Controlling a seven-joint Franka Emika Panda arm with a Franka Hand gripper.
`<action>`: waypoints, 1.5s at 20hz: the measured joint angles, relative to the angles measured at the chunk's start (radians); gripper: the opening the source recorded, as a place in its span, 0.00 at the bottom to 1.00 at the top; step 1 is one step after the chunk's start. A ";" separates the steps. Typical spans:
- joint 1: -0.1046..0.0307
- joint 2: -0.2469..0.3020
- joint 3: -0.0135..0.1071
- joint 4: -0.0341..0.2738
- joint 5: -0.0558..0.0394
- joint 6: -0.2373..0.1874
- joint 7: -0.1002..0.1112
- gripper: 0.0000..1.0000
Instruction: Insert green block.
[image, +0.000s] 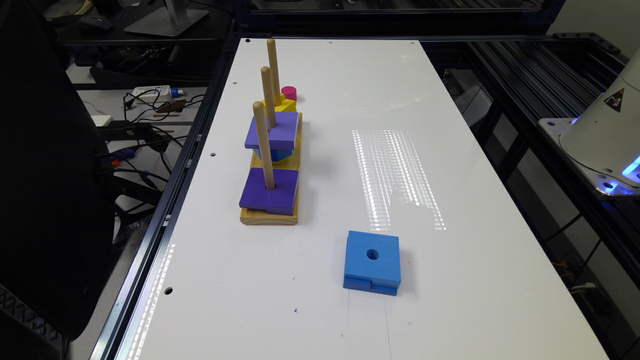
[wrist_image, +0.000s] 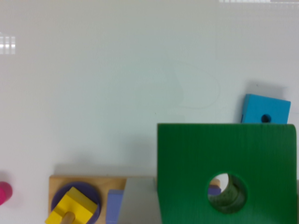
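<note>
The green block (wrist_image: 187, 163), a dark green square with a round centre hole, hangs close under the wrist camera. My gripper (wrist_image: 217, 214) is shut on it, with one grey finger (wrist_image: 136, 200) showing at its edge. Through the hole I see bits of purple and wood. It is above the wooden peg base (wrist_image: 60, 184). In the exterior view that base (image: 270, 217) carries three upright pegs. The near peg (image: 263, 145) holds a purple square (image: 270, 192). The middle peg (image: 268, 97) holds a purple square (image: 272, 130) over a blue piece.
A blue square block with a hole (image: 372, 262) lies alone on the white table (image: 450, 275), also seen as the blue block (wrist_image: 265, 109). A yellow block (image: 280, 105) sits on the far peg, a pink cylinder (image: 289, 93) behind it. The robot base (image: 605, 130) stands at the exterior view's right.
</note>
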 joint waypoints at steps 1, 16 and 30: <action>0.000 0.007 0.001 0.000 0.0000 0.006 0.000 0.00; 0.000 0.115 0.018 0.000 -0.0005 0.121 0.005 0.00; 0.001 0.224 0.036 0.002 -0.0049 0.242 0.021 0.00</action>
